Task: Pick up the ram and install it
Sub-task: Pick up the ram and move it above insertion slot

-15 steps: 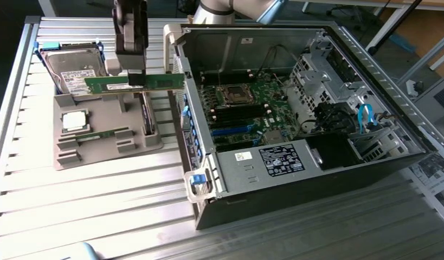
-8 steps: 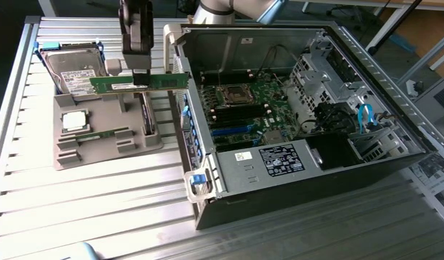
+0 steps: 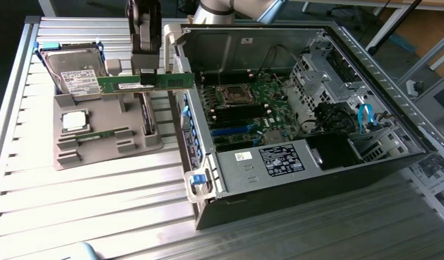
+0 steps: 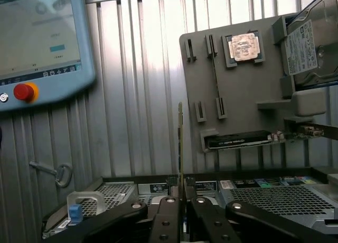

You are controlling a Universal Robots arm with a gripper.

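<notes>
Shiny ribbed metal makes up the tabletop I am looking at. On it sit a grey plastic tray and, on the exterior view's right, a big open black computer case. My grey robot arm is at the back of the exterior view. Its black wrist points straight down, above the tray and just beside the case's wall.

The jaws are clamped on the ram, a long thin green stick with black chips. It hangs level in the air, up on its long edge, above the tray.

A silver hard drive in the tray has a white label. A black sticker sits inside the case. I cannot read either one. A pale blue touch screen box has a round red button.
</notes>
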